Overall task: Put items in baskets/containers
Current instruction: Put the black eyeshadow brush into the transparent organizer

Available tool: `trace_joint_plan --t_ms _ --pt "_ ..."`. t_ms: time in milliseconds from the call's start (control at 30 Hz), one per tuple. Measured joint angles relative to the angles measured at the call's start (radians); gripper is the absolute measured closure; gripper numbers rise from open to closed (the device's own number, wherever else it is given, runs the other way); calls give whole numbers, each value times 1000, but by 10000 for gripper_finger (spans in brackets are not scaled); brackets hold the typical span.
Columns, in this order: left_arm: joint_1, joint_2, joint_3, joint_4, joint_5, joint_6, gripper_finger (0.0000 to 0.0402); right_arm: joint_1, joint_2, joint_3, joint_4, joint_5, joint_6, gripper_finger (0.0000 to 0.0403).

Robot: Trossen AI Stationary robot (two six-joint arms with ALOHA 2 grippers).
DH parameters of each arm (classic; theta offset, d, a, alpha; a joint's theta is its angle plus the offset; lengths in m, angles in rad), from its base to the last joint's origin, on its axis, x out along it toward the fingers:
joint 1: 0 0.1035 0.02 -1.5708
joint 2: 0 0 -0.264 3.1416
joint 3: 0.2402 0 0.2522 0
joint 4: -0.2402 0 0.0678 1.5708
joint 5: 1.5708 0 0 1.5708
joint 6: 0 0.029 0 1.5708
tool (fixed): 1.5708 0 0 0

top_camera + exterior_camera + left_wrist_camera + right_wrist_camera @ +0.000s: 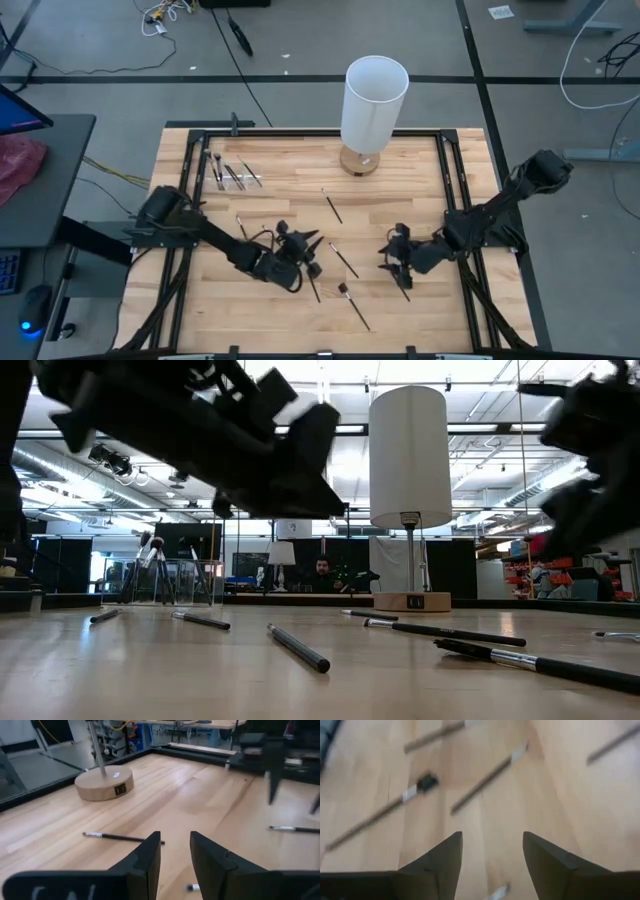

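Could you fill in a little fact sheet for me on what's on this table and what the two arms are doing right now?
Table: wooden table in a black frame
Loose brushes: several thin dark makeup brushes scattered mid-table
Container: clear low container near the far-left corner, some brushes standing in it
Other object: tall white cylinder on a round wooden base, at the far edge
Left gripper: low over the front middle, fingers apart, nothing between them
Right gripper: over the front right, fingers partly apart, empty, brushes below it
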Motion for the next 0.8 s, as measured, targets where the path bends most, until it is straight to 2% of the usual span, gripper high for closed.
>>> trace_joint_plan --t_ms 100,267,433,567,800 --pt "25 34 0 60 7 4 294 64 0 -16 -52 12 96 193" --pt "54 45 0 73 23 -22 294 196 0 -70 -57 134 287 204" --pt "59 45 0 79 34 -23 294 312 23 -93 -55 254 360 214" --pt "58 45 0 79 36 -23 294 336 94 -94 -27 313 362 218" --pt "66 45 0 104 37 -23 294 337 278 -93 63 354 374 218"
